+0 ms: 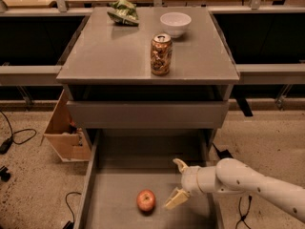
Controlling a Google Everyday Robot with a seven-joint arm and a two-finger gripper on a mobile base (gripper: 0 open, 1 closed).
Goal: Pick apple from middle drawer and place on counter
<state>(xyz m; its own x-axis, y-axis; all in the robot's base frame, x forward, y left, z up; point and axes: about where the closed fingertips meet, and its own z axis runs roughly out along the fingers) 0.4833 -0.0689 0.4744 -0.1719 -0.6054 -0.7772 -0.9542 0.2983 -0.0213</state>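
The apple (146, 200), small and red-orange, lies on the flat grey floor of the pulled-out middle drawer (119, 192), near its front centre. My gripper (177, 182) hangs inside the drawer just right of the apple, a short gap away, with its two tan fingers spread open and nothing between them. The white arm comes in from the lower right. The counter (119, 46) is the glossy grey top of the cabinet above.
On the counter stand a soda can (161, 54), a white bowl (175, 24) and a green chip bag (123, 12). A plain grey drawer front (147, 114) sits above the open drawer. A cardboard box (66, 132) and cables lie on the floor at left.
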